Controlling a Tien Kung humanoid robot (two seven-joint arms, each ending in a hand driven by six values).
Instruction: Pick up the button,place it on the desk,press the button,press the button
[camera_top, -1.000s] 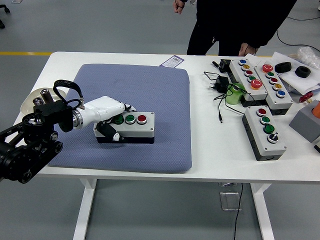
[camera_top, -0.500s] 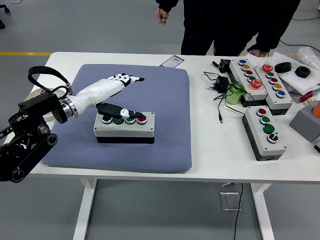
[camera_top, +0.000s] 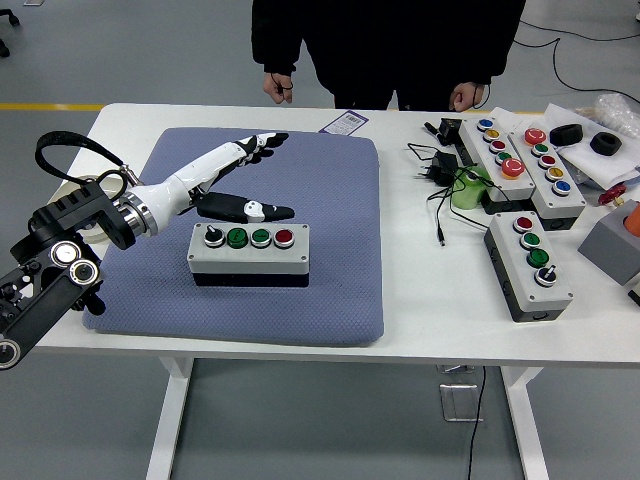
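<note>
A grey button box (camera_top: 249, 254) with a black knob, two green buttons and a red button lies on the blue-grey pad (camera_top: 330, 290). My left hand (camera_top: 245, 180) is white with black fingertips. It is open, fingers stretched out flat, raised above and behind the box. Its thumb (camera_top: 250, 210) points right just behind the box's top, apart from the buttons. The right arm is out of view.
Three more button boxes (camera_top: 530, 263) (camera_top: 497, 152) (camera_top: 550, 170), a power adapter with cable (camera_top: 437, 170) and a green cup (camera_top: 470, 187) lie at the right. A person (camera_top: 385, 45) stands at the far edge, hands hanging. A round plate (camera_top: 62, 195) sits left.
My left hand has let go of the box, lifted and opened, moving up and back. The person has walked left along the far side.
</note>
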